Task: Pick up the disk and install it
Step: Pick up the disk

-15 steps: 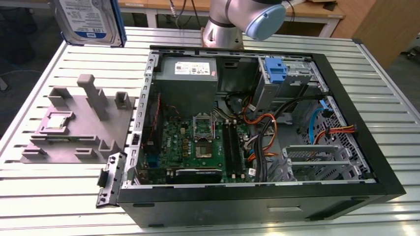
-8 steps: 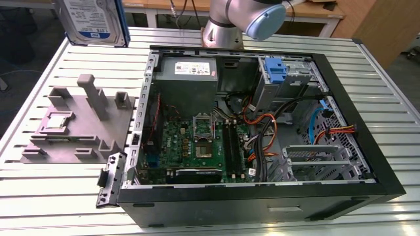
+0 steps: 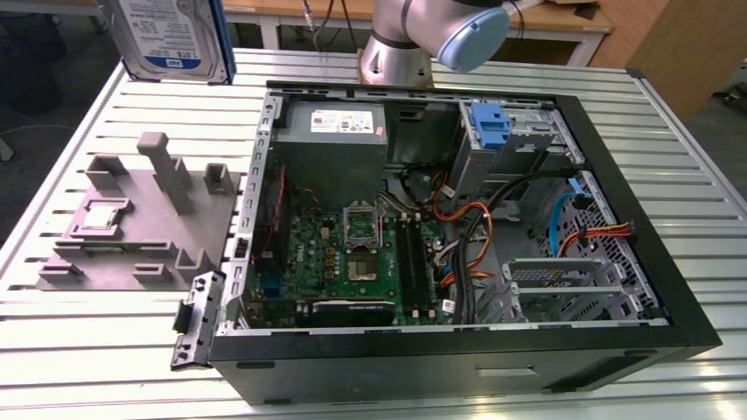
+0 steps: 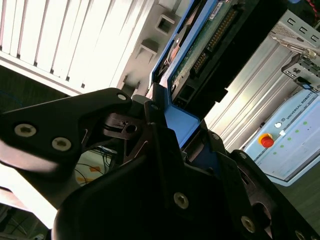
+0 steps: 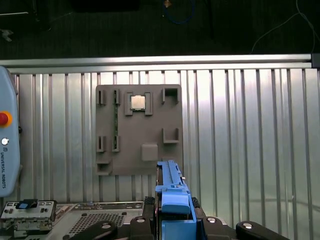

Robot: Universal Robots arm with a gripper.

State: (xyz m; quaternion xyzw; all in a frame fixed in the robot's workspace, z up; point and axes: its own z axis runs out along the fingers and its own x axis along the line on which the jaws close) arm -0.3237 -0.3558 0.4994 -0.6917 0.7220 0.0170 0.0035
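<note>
Right now the black pincer (image 5: 173,226) is clenching the flat silver-metal disk (image 3: 164,37) by its blue plastic frame. It is holding the disk upright in the air over the grey moulded fixture plate (image 5: 140,130) on the slatted metal worktop (image 5: 240,125), apart from the open black computer case (image 3: 467,341). I'd judge a firm, untilted grip matters here. The disk's white-and-blue label is facing outward.
</note>
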